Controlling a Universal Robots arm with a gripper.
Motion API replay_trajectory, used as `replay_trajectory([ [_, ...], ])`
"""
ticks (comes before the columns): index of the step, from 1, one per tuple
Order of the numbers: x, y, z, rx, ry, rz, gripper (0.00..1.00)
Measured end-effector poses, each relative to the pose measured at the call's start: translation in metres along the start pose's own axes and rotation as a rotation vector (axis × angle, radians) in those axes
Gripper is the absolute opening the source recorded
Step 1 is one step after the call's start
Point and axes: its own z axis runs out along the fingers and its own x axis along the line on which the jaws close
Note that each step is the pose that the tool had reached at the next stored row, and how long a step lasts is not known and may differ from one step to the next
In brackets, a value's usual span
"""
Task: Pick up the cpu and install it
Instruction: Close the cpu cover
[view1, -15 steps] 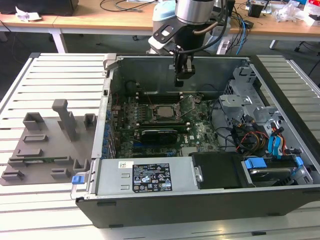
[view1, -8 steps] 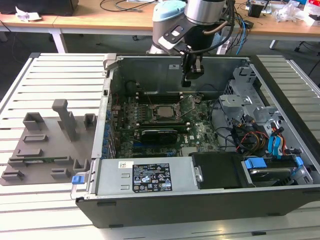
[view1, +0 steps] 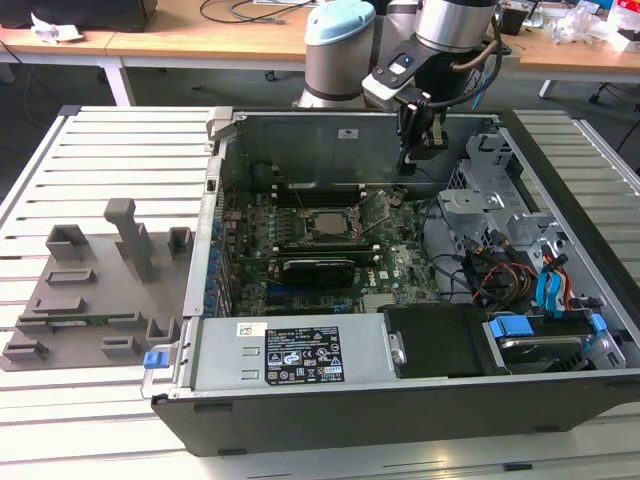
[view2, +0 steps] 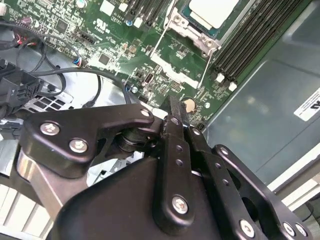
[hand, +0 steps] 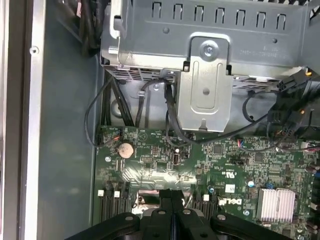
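The end effector (view1: 411, 160), fingers pressed together with nothing between them, hangs over the motherboard (view1: 400, 265) inside the open computer case (view1: 300, 140) on the table (view1: 120, 150). The cpu (view1: 325, 225) lies in its socket, apart from it toward the exterior view's left. A drive cage (view1: 480, 200) and black cables (hand: 172, 120) stand close beside the end effector.

Bright even light; soft shadows inside case (view1: 300, 140) (sheen on metal).
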Motion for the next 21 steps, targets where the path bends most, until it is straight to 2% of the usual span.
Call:
replay_trajectory([
  [1, 0.0001, 0.0022, 0.0067, 0.0007, 0.0003, 0.000, 0.11],
  [3, 0.0002, 0.0039, 0.0123, 0.0011, 0.0002, 0.000, 0.11],
  [11, 0.0005, 0.0058, 0.0243, 0.0013, 0.0002, 0.000, 0.11],
  [15, 0.0008, 0.0063, 0.0349, 0.0015, 0.0002, 0.000, 0.11],
  [19, 0.0012, 0.0070, 0.0493, 0.0016, 0.0003, 0.000, 0.11],
  [21, 0.0014, 0.0072, 0.0536, 0.0017, 0.0003, -0.001, 0.11],
])
